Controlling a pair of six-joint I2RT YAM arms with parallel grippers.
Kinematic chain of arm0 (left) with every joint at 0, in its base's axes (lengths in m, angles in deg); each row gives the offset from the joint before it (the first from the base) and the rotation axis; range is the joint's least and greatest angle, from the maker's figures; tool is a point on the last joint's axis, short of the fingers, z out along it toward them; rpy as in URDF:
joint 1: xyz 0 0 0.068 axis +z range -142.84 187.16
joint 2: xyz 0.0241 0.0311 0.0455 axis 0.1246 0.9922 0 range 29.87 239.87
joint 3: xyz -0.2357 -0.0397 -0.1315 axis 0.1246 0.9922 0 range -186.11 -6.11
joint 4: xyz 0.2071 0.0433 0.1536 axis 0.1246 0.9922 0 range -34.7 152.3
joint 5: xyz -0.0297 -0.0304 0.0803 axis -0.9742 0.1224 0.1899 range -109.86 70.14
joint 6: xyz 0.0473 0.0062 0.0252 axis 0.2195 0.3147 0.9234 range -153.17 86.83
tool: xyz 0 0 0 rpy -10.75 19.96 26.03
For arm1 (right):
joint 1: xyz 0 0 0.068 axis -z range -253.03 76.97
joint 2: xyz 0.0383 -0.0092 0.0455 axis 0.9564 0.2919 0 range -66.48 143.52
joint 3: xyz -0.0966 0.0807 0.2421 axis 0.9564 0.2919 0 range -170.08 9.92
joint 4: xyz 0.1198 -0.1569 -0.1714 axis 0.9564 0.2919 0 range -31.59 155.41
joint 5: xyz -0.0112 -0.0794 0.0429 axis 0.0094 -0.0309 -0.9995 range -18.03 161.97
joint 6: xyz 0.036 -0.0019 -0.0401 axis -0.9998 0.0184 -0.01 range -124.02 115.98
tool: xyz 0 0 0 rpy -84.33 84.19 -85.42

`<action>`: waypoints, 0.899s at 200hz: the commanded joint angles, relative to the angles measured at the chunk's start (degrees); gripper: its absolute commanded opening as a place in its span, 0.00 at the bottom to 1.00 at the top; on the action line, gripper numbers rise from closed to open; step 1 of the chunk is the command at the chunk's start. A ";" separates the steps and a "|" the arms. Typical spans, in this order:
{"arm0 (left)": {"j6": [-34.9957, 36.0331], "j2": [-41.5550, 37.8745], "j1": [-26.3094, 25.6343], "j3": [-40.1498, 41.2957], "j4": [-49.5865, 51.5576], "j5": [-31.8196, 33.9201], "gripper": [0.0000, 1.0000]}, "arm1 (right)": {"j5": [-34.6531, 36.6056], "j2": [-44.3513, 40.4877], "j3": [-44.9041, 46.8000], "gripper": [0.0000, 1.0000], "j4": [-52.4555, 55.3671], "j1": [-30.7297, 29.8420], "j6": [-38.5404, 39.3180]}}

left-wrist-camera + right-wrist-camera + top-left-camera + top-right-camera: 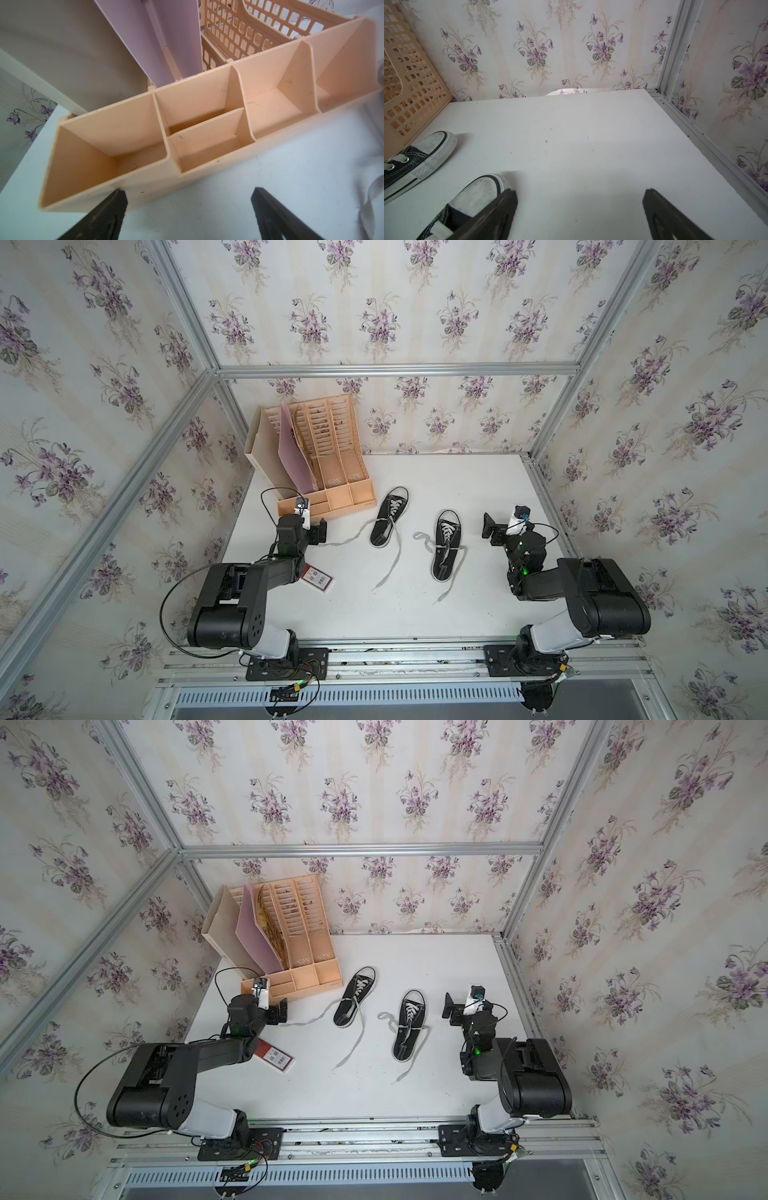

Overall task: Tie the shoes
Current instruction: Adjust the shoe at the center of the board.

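Shoes [446, 545] lie untied between spread left fingers [108, 214] and right fingers [662, 214].

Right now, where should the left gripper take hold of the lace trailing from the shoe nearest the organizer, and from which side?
Grip the lace near its free end, lying flat on the table beside the open left gripper. Come from above, jaws across its width: the strip is flat and limp, so a sideways approach would probably just push it.
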 commanded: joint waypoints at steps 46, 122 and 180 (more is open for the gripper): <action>0.11 -0.16 -0.01 -0.06 -1.89 -0.10 0.99 | 0.37 -0.20 0.03 1.00 -1.79 -0.01 -0.06; -1.85 -11.60 -0.01 -0.86 9.32 3.46 0.99 | 2.00 -7.09 3.36 1.00 -2.18 1.30 -2.51; -5.65 -32.19 -3.18 -11.35 44.27 -1.27 0.99 | -4.68 -21.24 -17.47 1.00 52.01 -0.27 -16.73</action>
